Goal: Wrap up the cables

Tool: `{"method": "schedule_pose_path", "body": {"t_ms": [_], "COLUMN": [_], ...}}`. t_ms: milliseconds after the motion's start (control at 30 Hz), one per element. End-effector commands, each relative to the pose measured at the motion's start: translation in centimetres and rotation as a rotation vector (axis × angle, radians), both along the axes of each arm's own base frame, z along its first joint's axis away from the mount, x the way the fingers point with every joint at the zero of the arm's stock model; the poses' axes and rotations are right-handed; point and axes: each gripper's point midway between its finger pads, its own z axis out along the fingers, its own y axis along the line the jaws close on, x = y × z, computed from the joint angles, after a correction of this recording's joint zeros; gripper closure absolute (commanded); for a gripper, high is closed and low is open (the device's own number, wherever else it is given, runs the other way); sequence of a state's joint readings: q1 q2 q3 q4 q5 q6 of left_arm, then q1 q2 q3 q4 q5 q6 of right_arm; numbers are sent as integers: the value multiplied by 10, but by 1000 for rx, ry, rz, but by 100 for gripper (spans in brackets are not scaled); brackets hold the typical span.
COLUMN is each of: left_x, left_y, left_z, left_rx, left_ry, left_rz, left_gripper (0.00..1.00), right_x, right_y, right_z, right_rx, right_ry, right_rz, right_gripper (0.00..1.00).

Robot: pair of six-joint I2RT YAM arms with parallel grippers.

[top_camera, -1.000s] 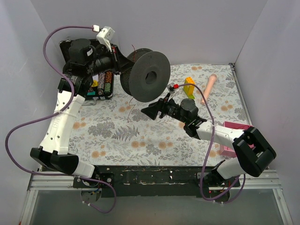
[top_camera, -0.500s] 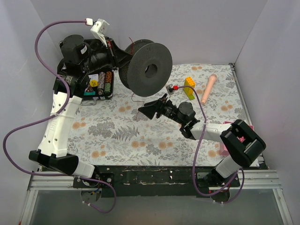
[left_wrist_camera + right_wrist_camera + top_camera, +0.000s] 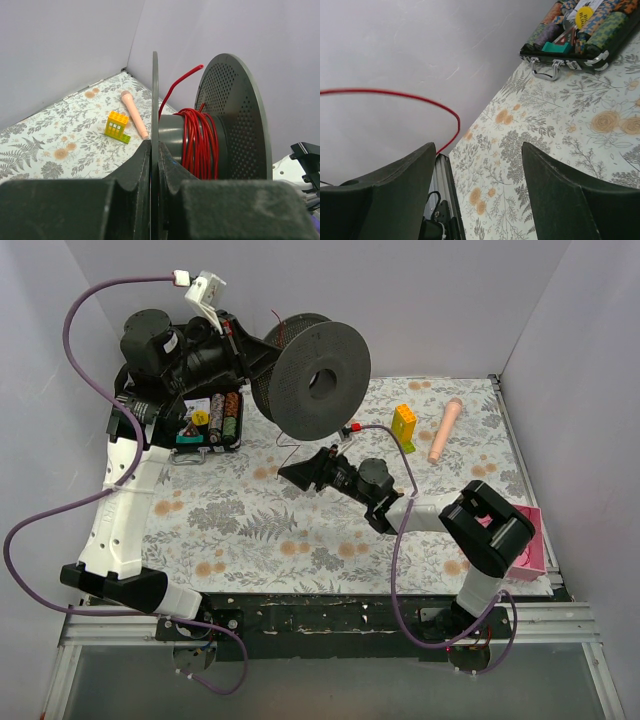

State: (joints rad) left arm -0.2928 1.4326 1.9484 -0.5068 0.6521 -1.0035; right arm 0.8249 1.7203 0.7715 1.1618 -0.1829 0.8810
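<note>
Flowered cloth covers the table (image 3: pixel 300 530), with pale walls (image 3: pixel 400 300) closing the far edge and both sides. The left gripper (image 3: pixel 152 149) is clamped on one flange of a black spool (image 3: pixel 318 380) held above the far middle. The cables (image 3: pixel 200 135), thin red wire, are wound on the hub, one end sticking up. A strand loops down beside the right gripper (image 3: pixel 477 150), whose fingers are apart with nothing between them. Bare cloth runs from there to the near edge. An open case (image 3: pixel 580 35) at the far left carries a yellow sticker, its writing unreadable. A pink box (image 3: pixel 530 545) hugs the right edge.
</note>
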Motion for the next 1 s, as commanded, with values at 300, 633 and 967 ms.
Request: {"method": "schedule_pose_path", "body": {"t_ms": [300, 633, 967], "left_x": [-20, -27, -38], "left_y": [3, 10, 8], "left_z": [43, 26, -108], "left_rx": [-51, 43, 312], "left_ry": [-122, -155, -38], "left_rz": [-14, 3, -162], "left_gripper": [100, 100, 100], "right_x": [-9, -14, -15], "right_y": [16, -29, -107], "right_z": [45, -7, -27], "right_rx": [144, -45, -549], "right_ry": [-25, 102, 13], "right_rz": [62, 37, 29], "right_gripper": [62, 99, 99]}}
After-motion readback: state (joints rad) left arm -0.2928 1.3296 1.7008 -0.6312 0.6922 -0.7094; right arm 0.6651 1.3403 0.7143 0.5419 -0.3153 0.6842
